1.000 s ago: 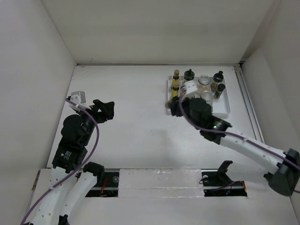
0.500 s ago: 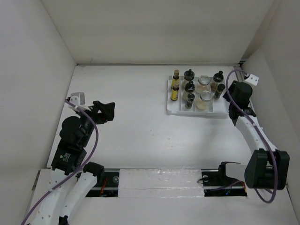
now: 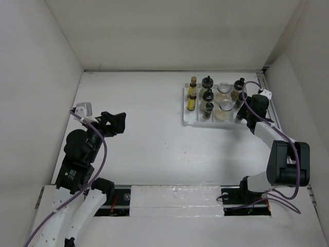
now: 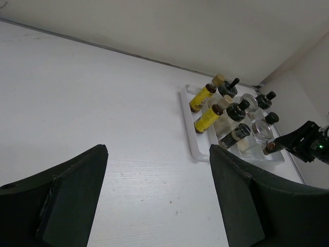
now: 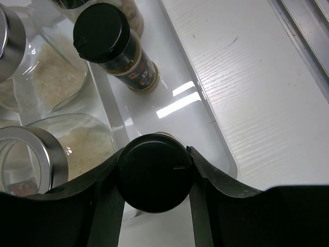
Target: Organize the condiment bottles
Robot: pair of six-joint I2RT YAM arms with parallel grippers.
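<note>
- Top external view, nearest the arm bases: the left gripper (image 3: 119,122) hangs over the bare left side of the table (image 3: 154,149), well apart from every bottle. From the left wrist, its fingers (image 4: 67,200) are spread wide with nothing between them.
- Farther out and to the right, the right gripper (image 3: 243,109) sits at the right end of the white tray (image 3: 186,122), which lies near the table's far right corner.
- From the right wrist, its fingers (image 5: 205,198) are pressed against both sides of the held spice jar (image 5: 153,172), just under the black cap. The jar is upright in the tray's rightmost compartment, close to the near corner. I cannot tell whether its base touches the tray floor.
- Just beyond it in the same compartment stands the second spice jar (image 5: 101,32), dark, black-capped and a little tilted in this view.
- Across the divider to the left are two pale-filled jars (image 5: 67,144) with silver lids, one behind the other.
- Left of those, three dark jars (image 3: 207,95) with black caps stand in a column.
- At the tray's left end are two yellow bottles (image 3: 192,102), one nearer and one farther.
- A metal rail (image 5: 300,23) runs along the table to the right of the tray.
</note>
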